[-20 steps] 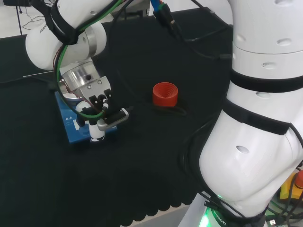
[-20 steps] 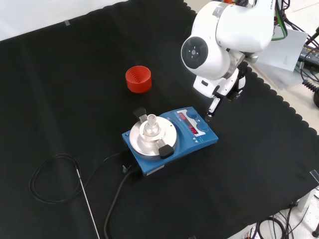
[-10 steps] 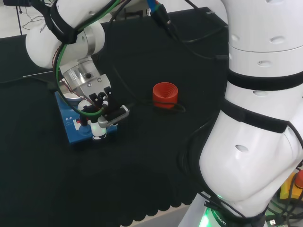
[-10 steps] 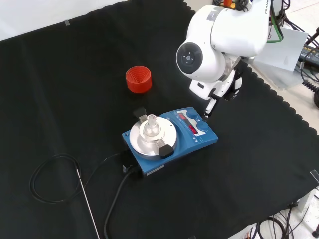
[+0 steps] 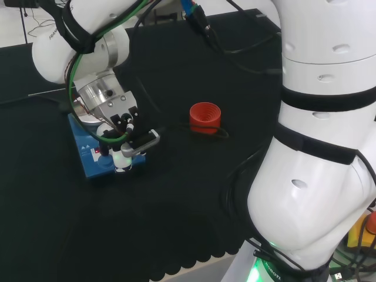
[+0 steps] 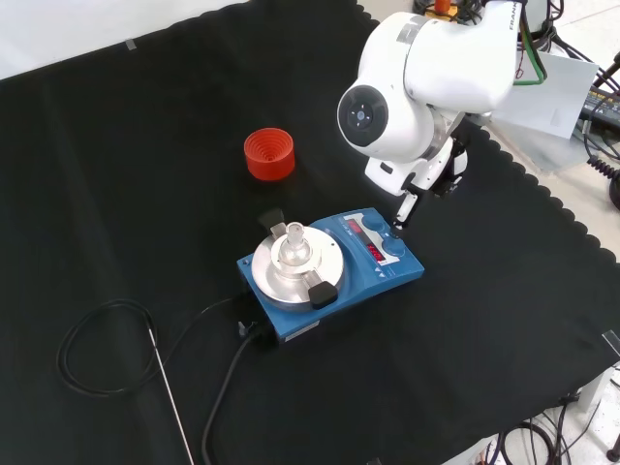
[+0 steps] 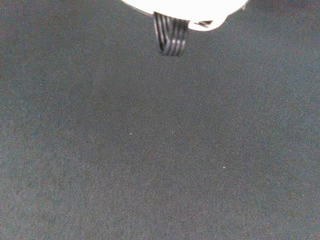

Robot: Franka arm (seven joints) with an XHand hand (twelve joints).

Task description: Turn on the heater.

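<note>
My hand (image 6: pixel 415 189) has moved a little across the heater (image 6: pixel 334 266) panel; one straight finger now points at its knob, the switch seemingly not yet pressed.

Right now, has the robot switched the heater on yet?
Maybe: a red display glows on the heater, so it may already be on. The hand is over the heater's front panel with a finger pointing down at the knob end; contact is unclear. Left: finish the press and pull away.
</note>
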